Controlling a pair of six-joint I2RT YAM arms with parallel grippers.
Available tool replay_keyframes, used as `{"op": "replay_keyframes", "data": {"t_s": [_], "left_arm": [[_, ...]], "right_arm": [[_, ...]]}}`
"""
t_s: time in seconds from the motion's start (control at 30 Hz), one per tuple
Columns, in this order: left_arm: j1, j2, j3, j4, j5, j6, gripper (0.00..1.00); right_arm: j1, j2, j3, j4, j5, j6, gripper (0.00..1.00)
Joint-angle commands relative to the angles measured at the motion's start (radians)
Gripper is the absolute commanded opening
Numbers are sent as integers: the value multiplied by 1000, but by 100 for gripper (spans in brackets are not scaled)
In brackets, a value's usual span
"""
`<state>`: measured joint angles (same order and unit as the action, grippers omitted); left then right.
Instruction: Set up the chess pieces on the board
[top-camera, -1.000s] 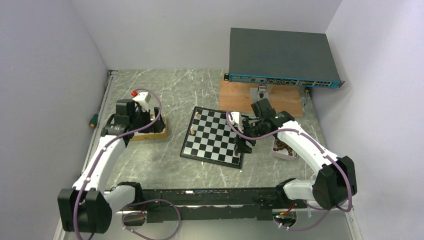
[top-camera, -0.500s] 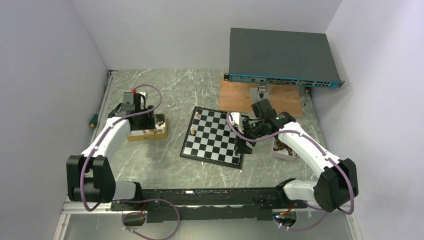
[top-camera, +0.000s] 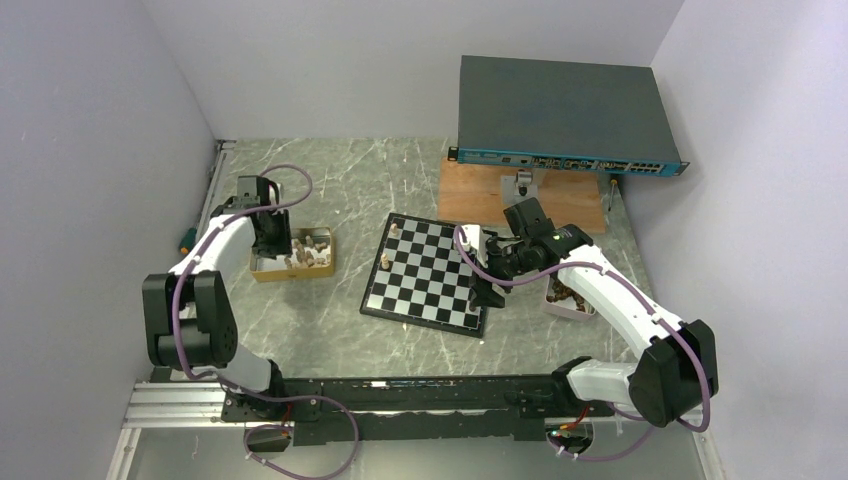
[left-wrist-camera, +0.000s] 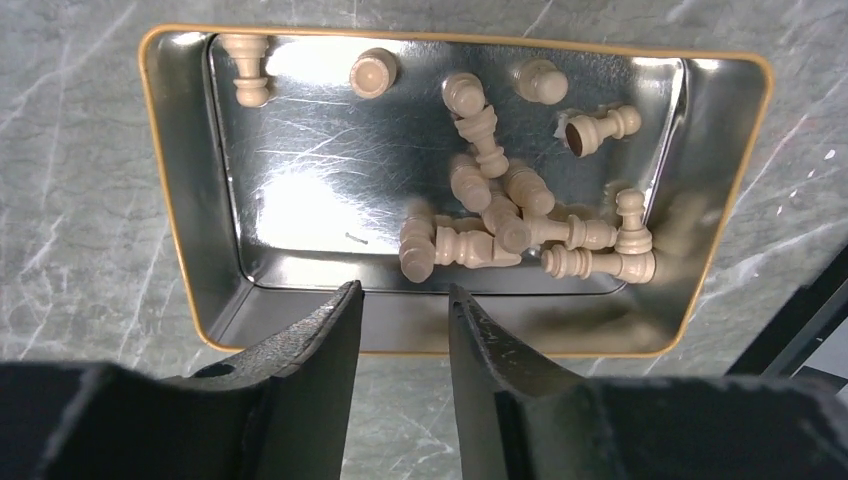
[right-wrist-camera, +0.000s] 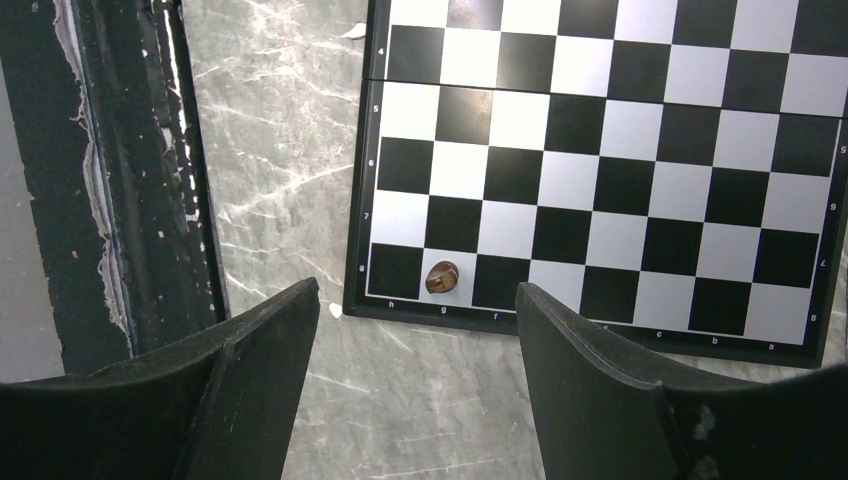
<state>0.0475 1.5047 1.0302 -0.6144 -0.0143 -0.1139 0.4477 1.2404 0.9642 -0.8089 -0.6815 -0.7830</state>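
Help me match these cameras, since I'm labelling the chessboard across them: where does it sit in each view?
Top external: the board lies mid-table, slightly askew, right of the tin.
Left wrist: not in it; only the tin of light pieces shows.
Right wrist: it fills the upper right, with one dark piece on its edge row.
Shared landmark: the grey marbled table top, seen in all three.

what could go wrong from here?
1. The light pieces lie heaped and crossed in the tin; the left gripper may pinch two or slip off one.
2. The dark piece sits on the edge row of the board, under the open right gripper; a low sideways move could topple it.
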Motion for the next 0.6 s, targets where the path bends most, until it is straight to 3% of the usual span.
{"op": "replay_keyframes", "data": {"t_s": [0.0, 0.57], "left_arm": [[17, 41, 54, -16, 54, 25, 41], [37, 138, 77, -37, 82, 25, 31]], "right_arm": [[5, -21, 14, 15, -11, -10, 75], [6, -26, 13, 14, -9, -14, 75]]}}
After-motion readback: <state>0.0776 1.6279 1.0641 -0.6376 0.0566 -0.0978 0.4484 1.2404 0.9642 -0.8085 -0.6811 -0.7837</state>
